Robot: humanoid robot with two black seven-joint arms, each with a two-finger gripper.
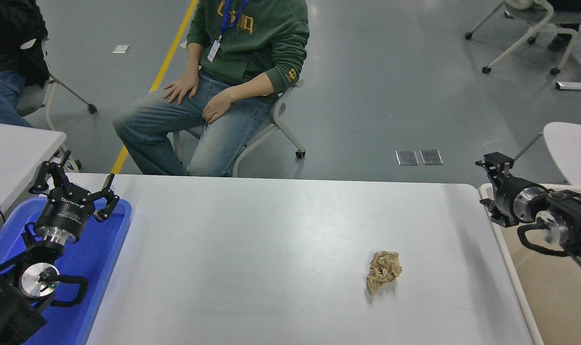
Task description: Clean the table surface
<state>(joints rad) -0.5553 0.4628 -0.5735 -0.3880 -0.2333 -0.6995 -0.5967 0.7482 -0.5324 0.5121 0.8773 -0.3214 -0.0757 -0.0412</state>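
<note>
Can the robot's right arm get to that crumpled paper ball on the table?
Probably yes. The right pincer hangs above the beige bin at the table surface edge, and only bare tabletop lies between it and the crumpled brown paper ball. Nothing stands in its way.

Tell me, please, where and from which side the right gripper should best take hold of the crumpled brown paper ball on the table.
Probably from straight above, closing across the wide upper lump of the crumpled paper ball. It lies loose on the table surface, irregular, tapering toward its near-left tip, with nothing beside it. The right gripper hovers over the table's far right corner, beside the beige bin.
</note>
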